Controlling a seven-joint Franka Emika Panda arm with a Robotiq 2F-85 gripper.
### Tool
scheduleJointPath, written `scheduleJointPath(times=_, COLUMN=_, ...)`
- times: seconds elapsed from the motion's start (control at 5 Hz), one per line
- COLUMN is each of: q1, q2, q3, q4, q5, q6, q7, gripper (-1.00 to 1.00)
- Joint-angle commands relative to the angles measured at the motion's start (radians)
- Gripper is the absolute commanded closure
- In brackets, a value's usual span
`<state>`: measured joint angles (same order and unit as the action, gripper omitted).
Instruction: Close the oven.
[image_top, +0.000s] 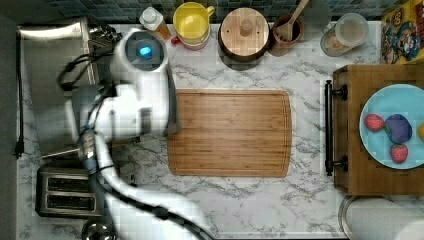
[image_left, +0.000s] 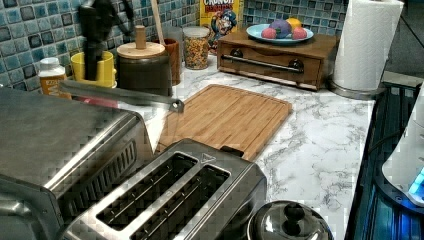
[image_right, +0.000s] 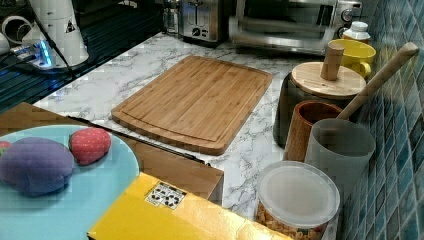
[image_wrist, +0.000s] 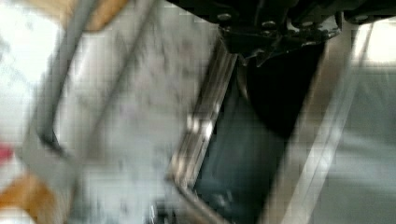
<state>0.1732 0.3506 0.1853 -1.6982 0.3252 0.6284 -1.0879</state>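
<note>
In the left view the toaster (image_left: 170, 200) stood nearest on the worktop (image_left: 320, 135), the oven (image_left: 55, 145) just beside it, door (image_left: 120, 95) dropped open toward the board (image_left: 230, 115). The arm (image_top: 135, 95) hung over the door. The claw was closed.

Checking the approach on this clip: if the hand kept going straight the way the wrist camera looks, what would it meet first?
Most likely the oven door, lying open under the hand in the wrist view, near its hinge edge by the dark oven cavity. Depth is unclear, so that is a guess.
</note>
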Motion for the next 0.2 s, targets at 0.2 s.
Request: scheduleJointPath(times=0.2, q1=0.140, q2=-0.203, q3=0.059, q4=-0.106, q5=-0.260, q6=0.196, q7=0.419, gripper=1.00)
